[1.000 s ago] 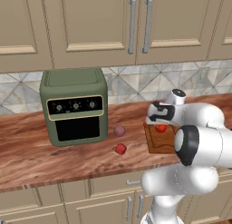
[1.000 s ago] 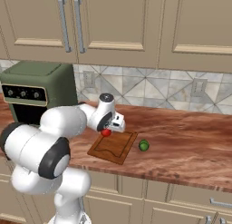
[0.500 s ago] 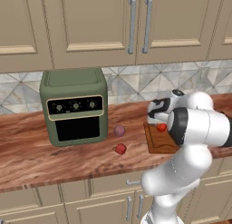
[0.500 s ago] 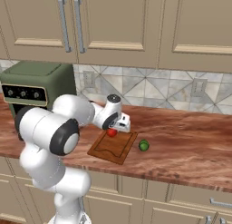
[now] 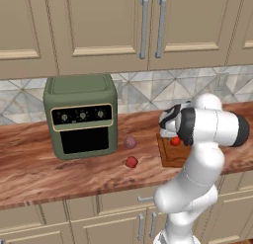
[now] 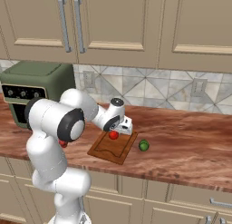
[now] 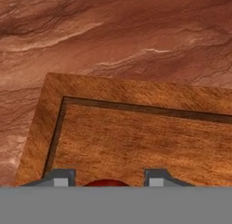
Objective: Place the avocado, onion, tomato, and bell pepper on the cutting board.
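Note:
My gripper is shut on the bright orange-red tomato, low over the far part of the brown cutting board. In the hand view the tomato peeks up between my gripper's two fingertips, above the board's grooved rim. The left base view shows the tomato under my gripper at the board. The green avocado lies on the counter just right of the board. The pinkish onion and the deep red bell pepper sit on the counter left of the board.
A green toaster oven stands on the counter to the left of the onion. The tiled backsplash and wall cupboards rise behind. The counter's front edge runs close below the bell pepper. My own white arm hides part of the board.
The arm's elbow has swung up and toward the wall while the hand stayed over the board. The tomato has shifted a little with the hand, and the jaws have drawn in a little on it.

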### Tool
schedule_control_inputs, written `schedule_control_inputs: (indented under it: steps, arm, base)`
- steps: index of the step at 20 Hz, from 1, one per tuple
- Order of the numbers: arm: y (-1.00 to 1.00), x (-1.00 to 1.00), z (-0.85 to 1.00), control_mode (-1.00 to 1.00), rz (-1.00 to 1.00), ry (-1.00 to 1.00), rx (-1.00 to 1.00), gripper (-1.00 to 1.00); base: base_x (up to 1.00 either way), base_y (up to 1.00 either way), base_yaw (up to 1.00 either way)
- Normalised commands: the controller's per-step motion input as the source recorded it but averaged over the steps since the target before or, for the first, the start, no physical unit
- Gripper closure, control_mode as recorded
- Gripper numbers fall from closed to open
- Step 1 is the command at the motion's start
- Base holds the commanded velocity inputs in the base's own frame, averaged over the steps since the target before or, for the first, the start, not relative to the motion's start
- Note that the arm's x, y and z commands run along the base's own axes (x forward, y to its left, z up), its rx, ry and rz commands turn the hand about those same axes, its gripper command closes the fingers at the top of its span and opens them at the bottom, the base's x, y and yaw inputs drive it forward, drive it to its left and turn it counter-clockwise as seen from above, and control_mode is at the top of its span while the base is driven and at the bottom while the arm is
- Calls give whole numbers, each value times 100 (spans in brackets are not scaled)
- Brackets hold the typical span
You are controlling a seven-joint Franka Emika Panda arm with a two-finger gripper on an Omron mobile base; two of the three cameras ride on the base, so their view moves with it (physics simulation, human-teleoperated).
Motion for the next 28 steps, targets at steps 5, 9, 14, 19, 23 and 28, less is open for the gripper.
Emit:
schedule_control_inputs:
  steps: [5,9,14,19,23,28]
  arm:
    - [0,0,-32,-100,0,0,0,-100]
    - [0,0,-1,-100,0,0,0,-100]
    - [0,1,1,-100,1,0,0,-100]
    - [0,2,21,-100,7,0,1,-100]
    - [0,0,56,-100,11,-4,2,-100]
    - [0,-10,76,-100,9,-13,0,-100]
  base:
    - [0,0,0]
    - [0,0,0]
    - [0,0,0]
    - [0,0,0]
    - [0,0,0]
    - [0,0,0]
